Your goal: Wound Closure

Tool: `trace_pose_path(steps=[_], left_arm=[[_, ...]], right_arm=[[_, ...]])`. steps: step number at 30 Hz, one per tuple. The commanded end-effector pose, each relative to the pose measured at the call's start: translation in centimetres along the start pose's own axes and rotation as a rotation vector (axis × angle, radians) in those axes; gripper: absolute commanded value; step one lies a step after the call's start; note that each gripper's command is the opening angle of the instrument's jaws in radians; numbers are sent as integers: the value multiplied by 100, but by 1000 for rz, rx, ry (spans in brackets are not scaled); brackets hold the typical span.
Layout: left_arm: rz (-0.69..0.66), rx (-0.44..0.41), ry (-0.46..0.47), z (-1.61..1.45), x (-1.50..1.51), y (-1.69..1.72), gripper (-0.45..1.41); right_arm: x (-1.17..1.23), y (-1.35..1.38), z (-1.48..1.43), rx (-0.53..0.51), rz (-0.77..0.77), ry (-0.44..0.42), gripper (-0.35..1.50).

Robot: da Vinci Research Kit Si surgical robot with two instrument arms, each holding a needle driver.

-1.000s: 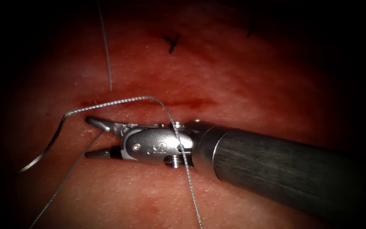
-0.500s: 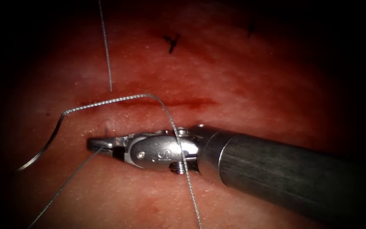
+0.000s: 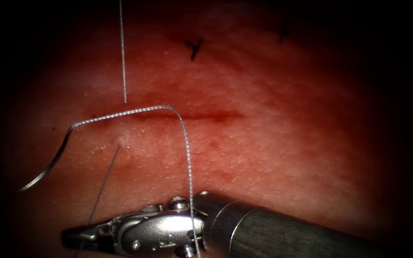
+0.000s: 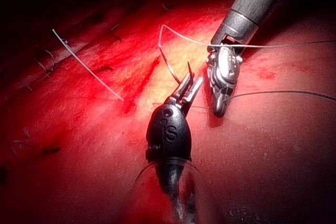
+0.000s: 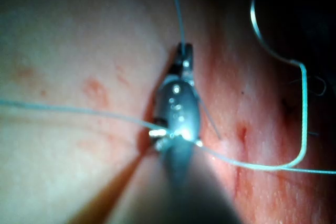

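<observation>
Endoscope: right tool [image 3: 80, 236] low on the tissue [image 3: 273, 143], jaws pressed together, pinching the thread [image 3: 187, 157]. The needle [image 3: 48, 165] is held by the left tool over the tissue, left end of the cut [image 3: 206, 115], not in the tissue.
Left wrist: left tool [image 4: 187, 88] over the tissue, jaws slightly spread, holding the needle; right tool [image 4: 219, 109] just beside it, thread [image 4: 283, 94] running from its tip.
Right wrist: right tool [image 5: 183, 55] shut on the thread [image 5: 176, 9]; needle [image 5: 262, 35] well apart from it.

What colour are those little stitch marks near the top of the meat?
The cut ends of thread on the tissue look black, clearest in the endoscope view.
</observation>
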Motion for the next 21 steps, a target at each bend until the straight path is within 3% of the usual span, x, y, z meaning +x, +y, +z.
trace_pose_path(steps=[1, 4, 5, 6, 7, 8, 9, 10, 13, 15, 21], left_arm=[[1, -1, 2, 6, -5, -3, -45], [1, 0, 2, 6, -5, -3, -45], [1, 0, 2, 6, -5, -3, -45], [1, 0, 2, 6, -5, -3, -45], [1, 0, 2, 6, -5, -3, -45], [1, 0, 2, 6, -5, -3, -45], [1, 0, 2, 6, -5, -3, -45], [1, 0, 2, 6, -5, -3, -45], [1, 0, 2, 6, -5, -3, -45], [1, 0, 2, 6, -5, -3, -45], [1, -1, 2, 6, -5, -3, -45]], right_arm=[[4, 3, 11, 7, -6, 15, -35], [5, 10, 9, 11, -6, 26, -35], [-1, 24, 0, -23, 77, -25, 27], [-1, 24, 0, -23, 77, -25, 27], [-12, 37, -11, -61, 98, -75, 74], [-12, 37, -11, -61, 98, -75, 74], [-32, 55, -25, -99, 117, -126, 93], [-38, 59, -27, -108, 121, -139, 99], [-51, 65, -32, -119, 127, -159, 105], [-74, 74, -40, -137, 133, -188, 105], [-107, 83, -52, -168, 146, -237, 96]])
